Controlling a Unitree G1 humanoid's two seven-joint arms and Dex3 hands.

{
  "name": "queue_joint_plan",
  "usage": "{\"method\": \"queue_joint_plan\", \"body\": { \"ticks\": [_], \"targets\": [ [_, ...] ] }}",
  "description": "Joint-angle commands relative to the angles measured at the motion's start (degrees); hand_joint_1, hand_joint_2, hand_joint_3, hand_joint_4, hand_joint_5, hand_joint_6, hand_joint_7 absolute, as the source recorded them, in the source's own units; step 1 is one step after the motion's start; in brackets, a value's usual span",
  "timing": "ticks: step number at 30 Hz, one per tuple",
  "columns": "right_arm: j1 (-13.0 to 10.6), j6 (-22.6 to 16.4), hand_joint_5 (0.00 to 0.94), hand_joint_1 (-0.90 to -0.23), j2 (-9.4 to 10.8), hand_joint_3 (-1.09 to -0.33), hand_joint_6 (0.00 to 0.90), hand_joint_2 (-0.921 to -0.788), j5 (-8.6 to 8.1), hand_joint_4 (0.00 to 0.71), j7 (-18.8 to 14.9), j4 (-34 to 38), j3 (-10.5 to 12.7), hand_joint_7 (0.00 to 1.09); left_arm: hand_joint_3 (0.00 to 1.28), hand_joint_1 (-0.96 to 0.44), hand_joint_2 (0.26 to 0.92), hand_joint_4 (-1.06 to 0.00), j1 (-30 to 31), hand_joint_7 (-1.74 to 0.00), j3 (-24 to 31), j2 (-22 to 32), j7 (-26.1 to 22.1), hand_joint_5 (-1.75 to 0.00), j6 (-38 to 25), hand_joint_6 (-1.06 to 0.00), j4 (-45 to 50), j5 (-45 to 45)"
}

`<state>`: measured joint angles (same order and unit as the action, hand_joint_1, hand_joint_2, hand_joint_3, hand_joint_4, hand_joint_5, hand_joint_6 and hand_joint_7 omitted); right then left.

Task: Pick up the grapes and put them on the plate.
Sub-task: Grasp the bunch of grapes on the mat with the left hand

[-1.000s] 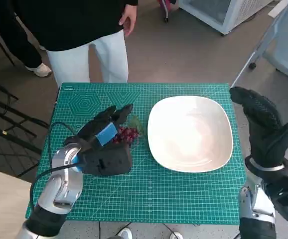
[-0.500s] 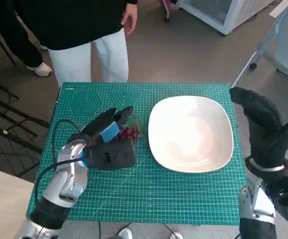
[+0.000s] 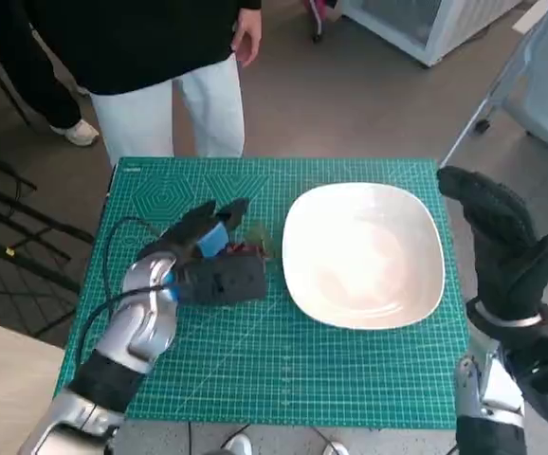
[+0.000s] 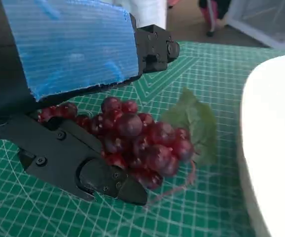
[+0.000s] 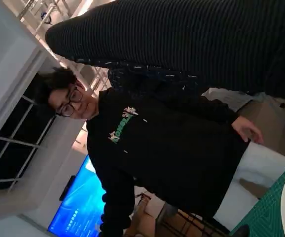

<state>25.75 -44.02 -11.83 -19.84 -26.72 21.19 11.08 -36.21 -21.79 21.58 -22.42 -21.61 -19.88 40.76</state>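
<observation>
The dark red grapes [image 4: 137,140] with a green leaf [image 4: 194,121] lie on the green mat just beside the white plate [image 4: 275,148]. My left hand [image 3: 212,263] lies over them, so the head view shows only a few grapes [image 3: 252,251] and the leaf [image 3: 260,235] past its fingers. One black finger [image 4: 83,170] lies against the bunch and another [image 4: 152,47] stands apart on the far side, not closed on it. The plate [image 3: 364,254] is bare. My right hand [image 3: 500,237] is raised by the table's right edge, fingers straight, holding nothing.
A green cutting mat [image 3: 350,379] covers the small table. A person [image 3: 160,57] in a black top and white trousers stands at the far edge, also seen as a person [image 5: 172,148] in the right wrist view. A black cable [image 3: 113,246] loops off my left forearm.
My left hand has reached forward and toward the plate, now covering more of the grapes. The right hand and the plate have not moved.
</observation>
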Motion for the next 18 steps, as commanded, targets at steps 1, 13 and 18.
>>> {"method": "queue_joint_plan", "body": {
  "ticks": [1, 13, 18],
  "targets": [
    [-1.5, 0.6, 0.003, -0.580, 0.2, -0.716, -0.001, -0.921, 0.47, 0.190, 0.2, 0.2, 0.0, 0.40, 0.01, -0.52, 0.732, 0.00, -2.4, -0.01, -1.3, -1.1, 1.6, 0.00, 0.4, -0.06, -4.8, 0.3],
    [-1.8, 0.6, 0.003, -0.574, 0.3, -0.722, -0.001, -0.921, 1.23, 0.192, 0.9, -0.6, -0.1, 0.40, 0.00, -0.53, 0.737, 0.00, -7.7, -0.01, -3.2, -4.3, 4.9, 0.00, 3.3, -0.08, -20.9, -1.4],
    [-1.9, 0.7, 0.003, -0.571, 0.4, -0.724, -0.001, -0.921, 1.32, 0.192, 1.0, -0.8, -0.1, 0.40, 0.00, -0.53, 0.736, 0.00, -9.9, -0.01, -3.6, -5.5, 5.5, 0.00, 5.1, -0.08, -27.9, -2.1]
  ]
}}
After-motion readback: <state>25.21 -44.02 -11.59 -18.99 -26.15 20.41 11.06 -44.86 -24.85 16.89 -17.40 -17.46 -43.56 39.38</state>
